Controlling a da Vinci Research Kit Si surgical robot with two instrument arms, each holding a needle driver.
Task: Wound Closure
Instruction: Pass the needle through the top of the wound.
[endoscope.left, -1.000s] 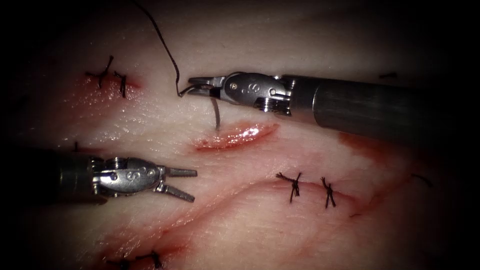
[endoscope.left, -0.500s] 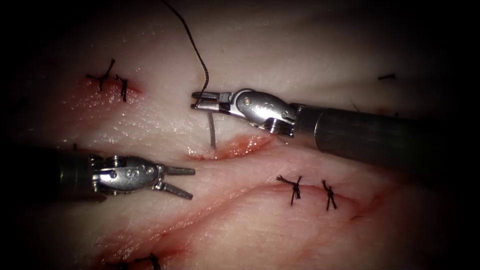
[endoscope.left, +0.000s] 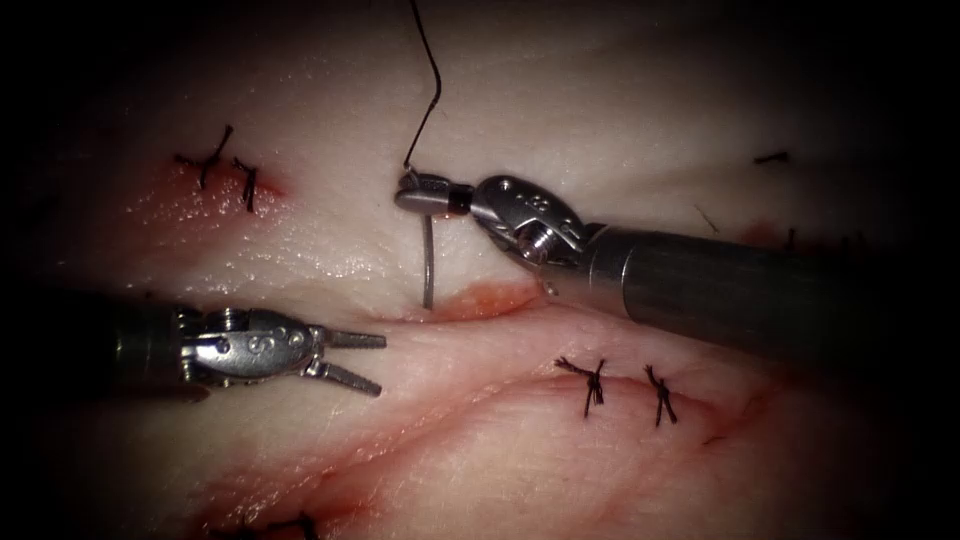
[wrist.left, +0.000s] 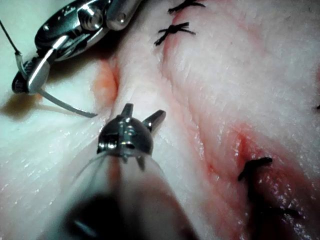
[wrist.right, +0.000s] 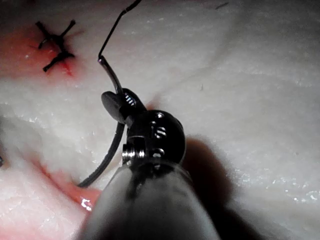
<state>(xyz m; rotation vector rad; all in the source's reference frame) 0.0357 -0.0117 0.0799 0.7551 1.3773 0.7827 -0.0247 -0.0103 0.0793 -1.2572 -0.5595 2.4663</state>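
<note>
Finished stitches lay below the cut. The right tool gripped the needle near its thread end (tip touching the cut); the left tool gaped, holding nothing.

One legible mark is noted: a single letter "S" stamped on the metal wrist housing of the left end effector, read in the endoscope view. The right end effector carries stamped characters on its wrist housing in the endoscope and right wrist views, but these cannot be read. The tissue bears no legible text.
</note>
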